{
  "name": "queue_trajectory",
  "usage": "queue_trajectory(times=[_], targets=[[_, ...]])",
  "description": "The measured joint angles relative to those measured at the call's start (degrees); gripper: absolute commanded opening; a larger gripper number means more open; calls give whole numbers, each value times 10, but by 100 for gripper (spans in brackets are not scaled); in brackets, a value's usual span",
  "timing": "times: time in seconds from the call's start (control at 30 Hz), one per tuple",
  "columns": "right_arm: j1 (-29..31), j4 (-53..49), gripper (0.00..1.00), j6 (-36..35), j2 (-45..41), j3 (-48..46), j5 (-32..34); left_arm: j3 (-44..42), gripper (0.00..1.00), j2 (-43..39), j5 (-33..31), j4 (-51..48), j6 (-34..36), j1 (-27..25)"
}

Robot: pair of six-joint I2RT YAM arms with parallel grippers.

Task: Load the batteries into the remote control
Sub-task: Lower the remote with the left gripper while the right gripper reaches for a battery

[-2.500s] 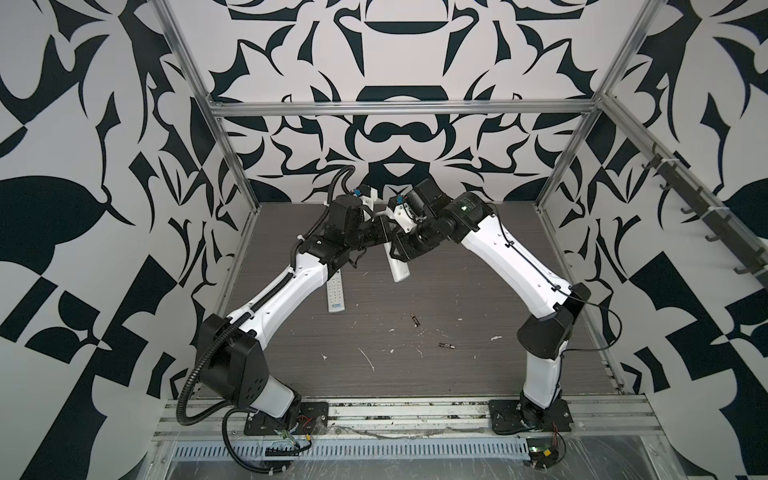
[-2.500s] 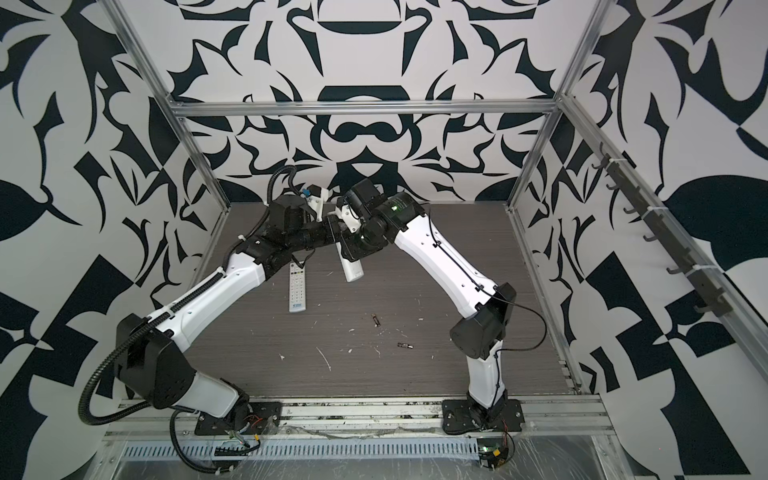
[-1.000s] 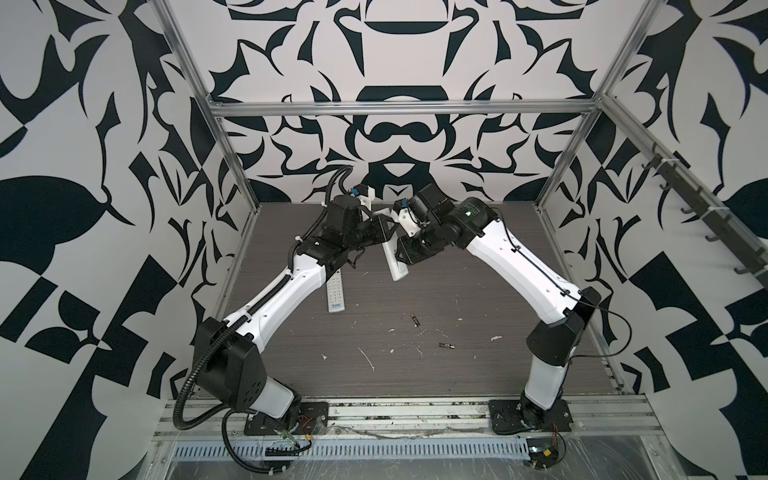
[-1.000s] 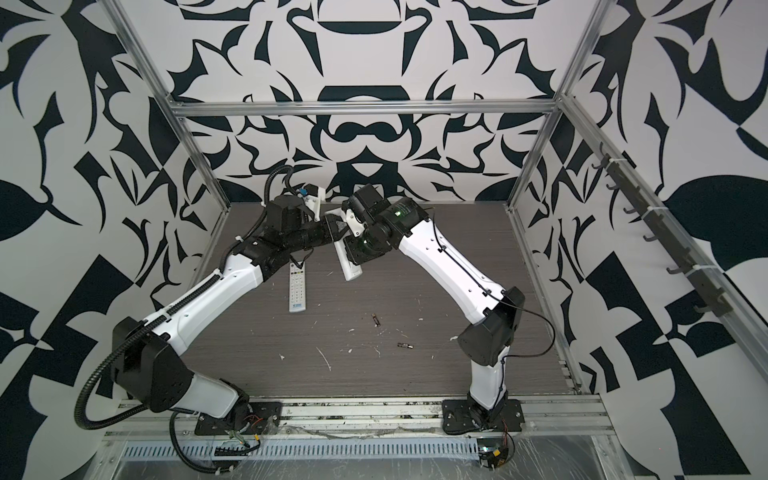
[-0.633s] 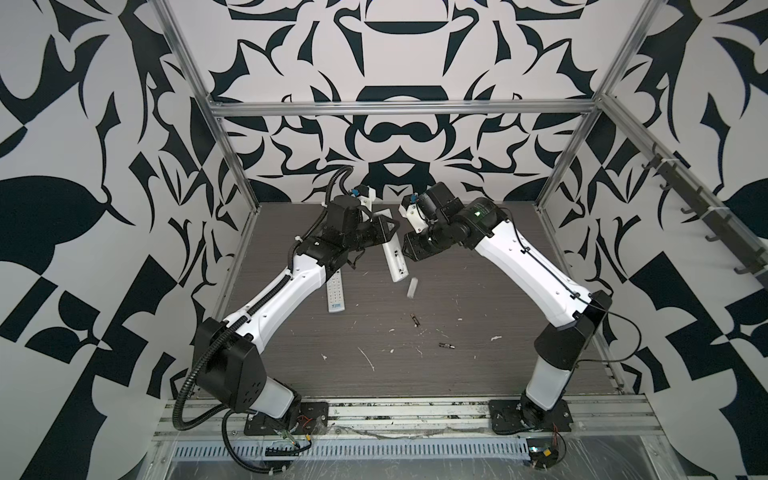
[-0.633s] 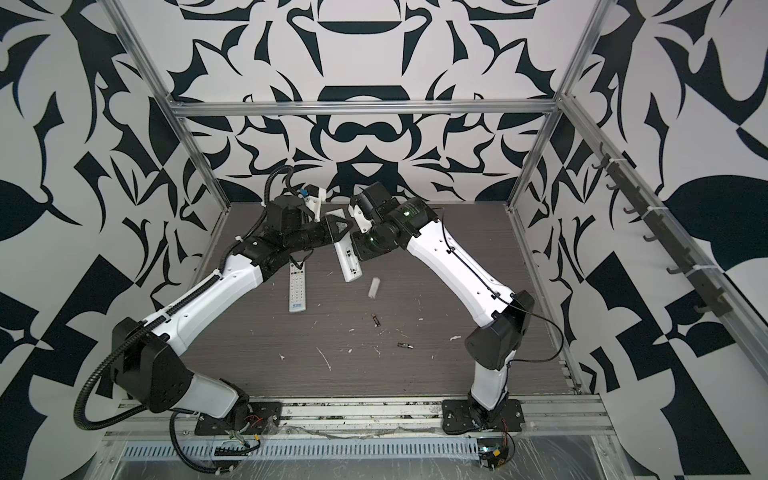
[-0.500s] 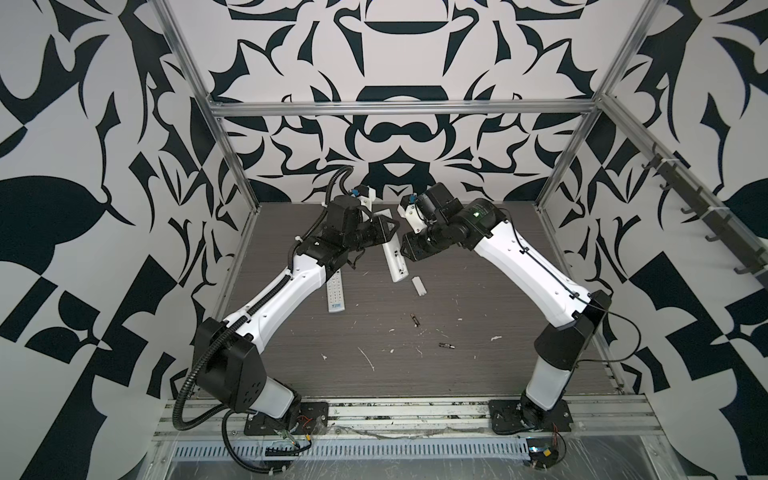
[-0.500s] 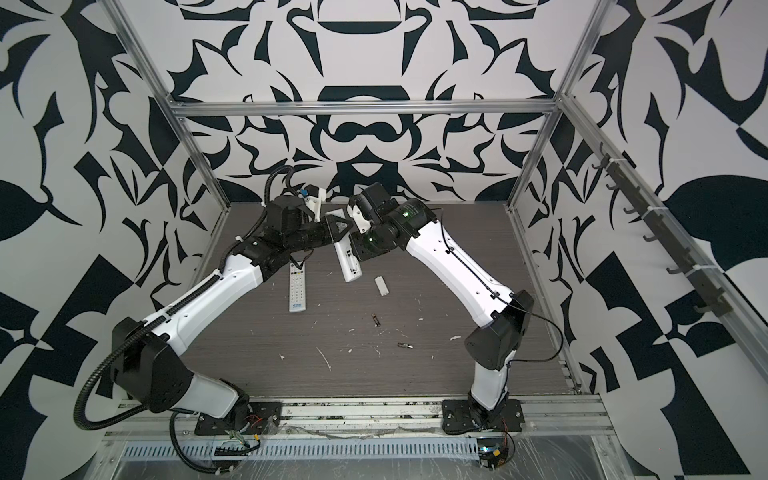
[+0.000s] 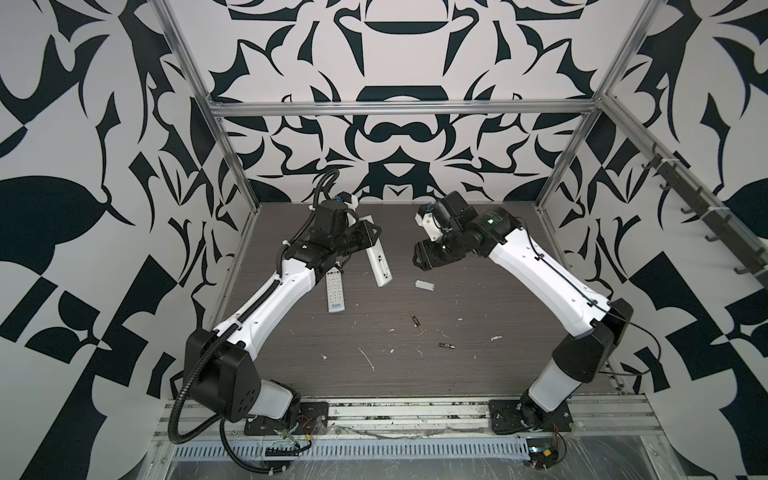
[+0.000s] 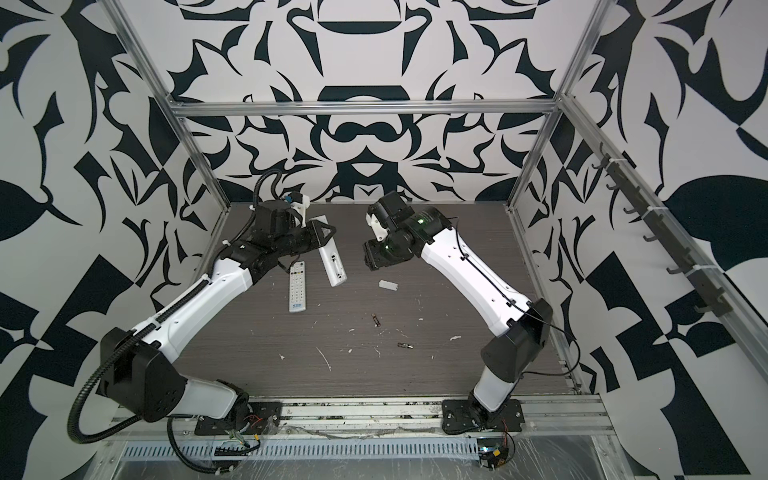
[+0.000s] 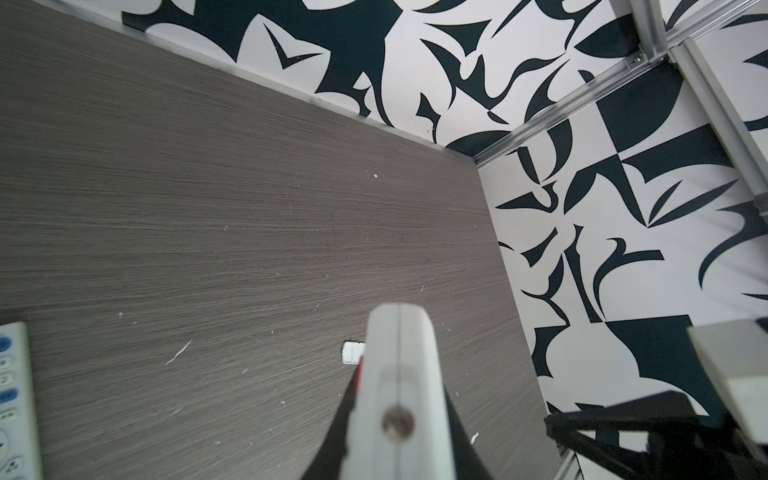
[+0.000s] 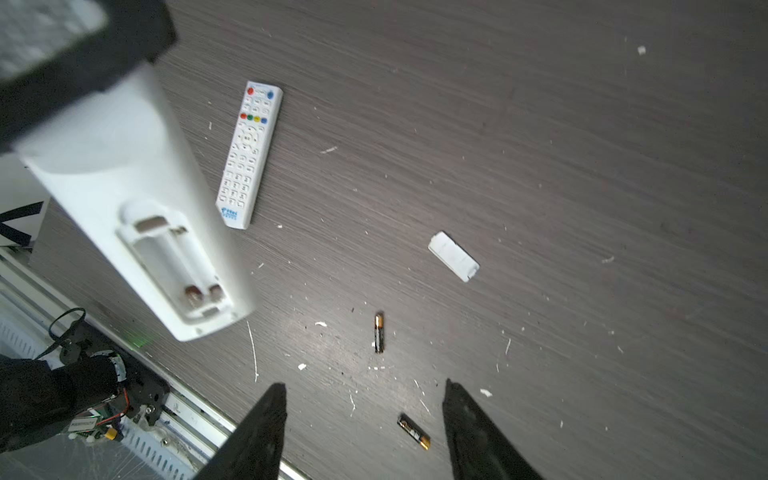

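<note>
Toward the front of the grey wood-grain table (image 9: 498, 365), two slim dark gold-banded batteries (image 12: 378, 332) lie untouched. Farther back, the small white plastic battery cover (image 9: 424, 284) has just dropped from the right gripper (image 9: 423, 261), whose jaws now stand spread and empty. Beyond, the left gripper (image 9: 365, 243) pinches the long white remote control (image 9: 379, 268), its empty compartment bared and ready for loading.

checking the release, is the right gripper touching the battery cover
Apart. The right wrist view shows the battery cover lying on the table, with a plain gap to the open right gripper.
</note>
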Motion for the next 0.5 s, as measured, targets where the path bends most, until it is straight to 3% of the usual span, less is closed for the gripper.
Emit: queue_trajectory(times=[0.23, 0.5], targets=[[6, 16, 65, 3, -11, -164, -14, -87, 0, -55, 23, -8, -5, 20], [32, 55, 62, -2, 103, -183, -16, -145, 0, -102, 56, -11, -16, 35]])
